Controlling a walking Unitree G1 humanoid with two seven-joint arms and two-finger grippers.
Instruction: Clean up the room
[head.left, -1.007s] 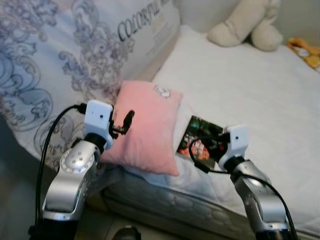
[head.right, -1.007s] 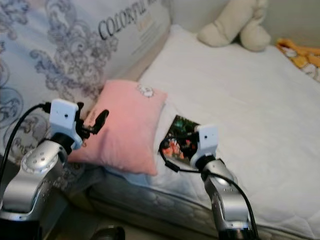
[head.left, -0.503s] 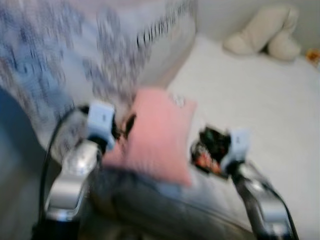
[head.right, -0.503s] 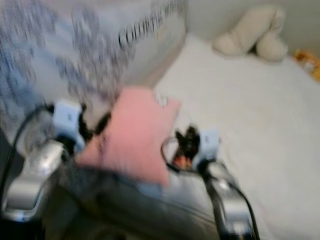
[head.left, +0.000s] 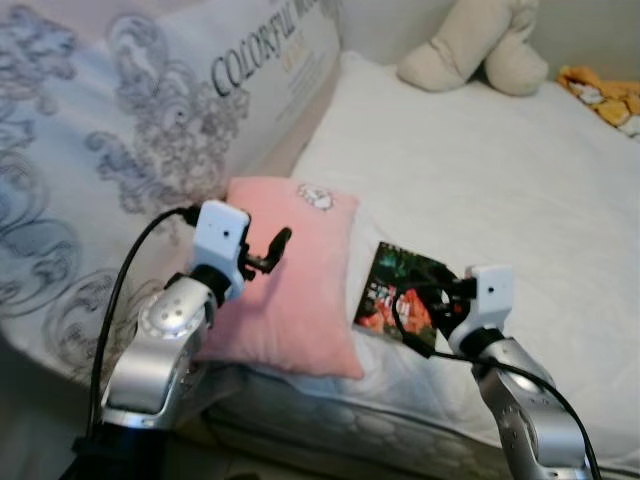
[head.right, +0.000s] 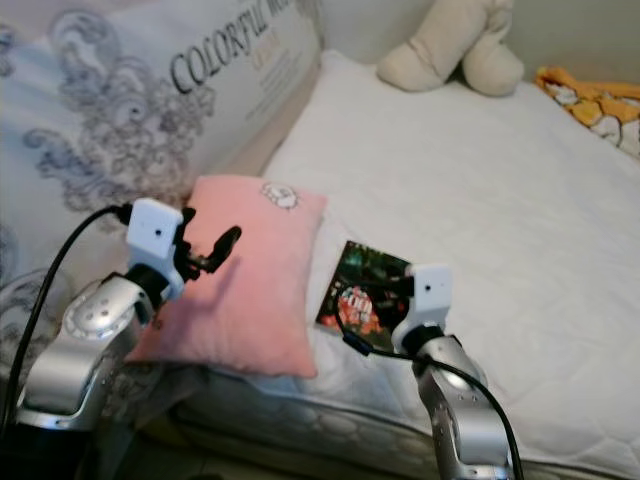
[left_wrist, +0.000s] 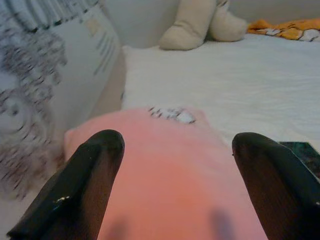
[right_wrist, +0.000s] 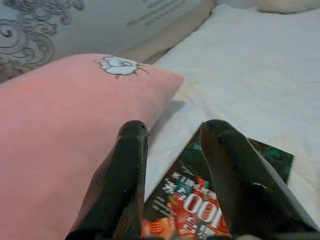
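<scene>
The pink pillow (head.left: 290, 285) lies at centre-left of the frame on the bed (head.left: 480, 170). The left end effector (left_wrist: 172, 185), fingers spread, hovers above it. The right end effector (right_wrist: 172, 175), fingers parted, hangs over the book (head.left: 400, 295) beside the pillow.

Soft, even indoor light; head views sharp, wrist views slightly blurred.

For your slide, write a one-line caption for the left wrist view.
Left gripper held open just above a pink pillow on a white bed.
</scene>
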